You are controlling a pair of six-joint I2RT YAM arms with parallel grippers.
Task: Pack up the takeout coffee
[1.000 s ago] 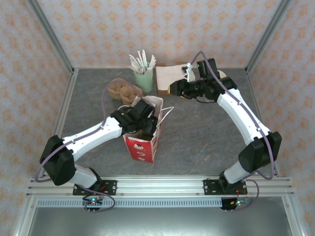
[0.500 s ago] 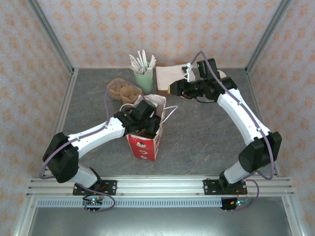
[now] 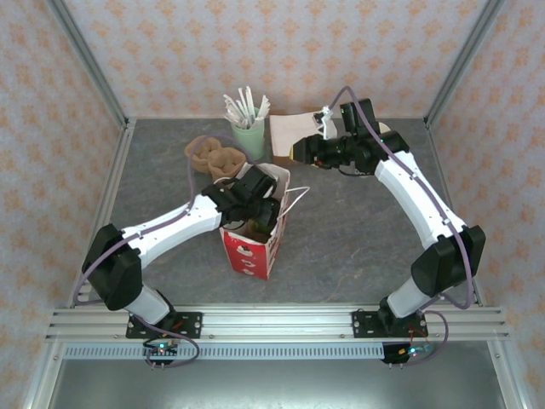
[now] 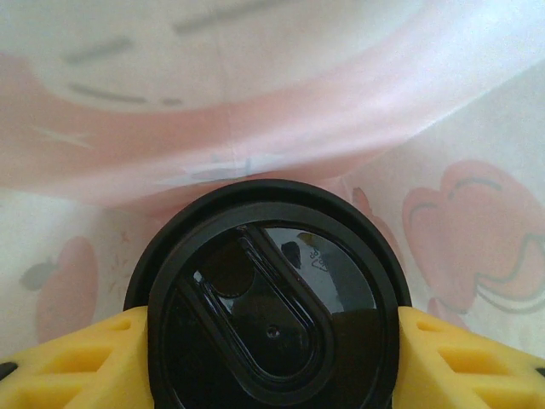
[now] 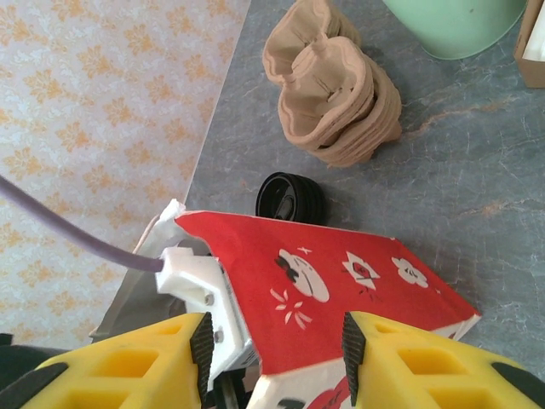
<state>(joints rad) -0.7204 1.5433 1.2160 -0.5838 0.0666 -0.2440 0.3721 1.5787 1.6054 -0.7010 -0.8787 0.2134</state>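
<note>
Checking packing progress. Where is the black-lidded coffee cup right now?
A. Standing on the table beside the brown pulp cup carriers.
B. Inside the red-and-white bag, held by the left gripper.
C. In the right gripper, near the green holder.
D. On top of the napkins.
B: the takeout coffee, black lid up, is clamped in the left gripper, with the paper walls of the bag around it.

The left arm (image 3: 170,230) and the right arm (image 3: 417,192) look alike: white shells cover the long links, and the joints and wrists have black housings. A thin purple-grey cable (image 5: 136,260) runs along each arm in loose loops. Each black base plate (image 3: 162,324) is bolted down, with a small green-lit board (image 3: 160,345) below it. The jaws are yellow moulded plastic with triangular recesses and black inner pads (image 5: 201,345).
</note>
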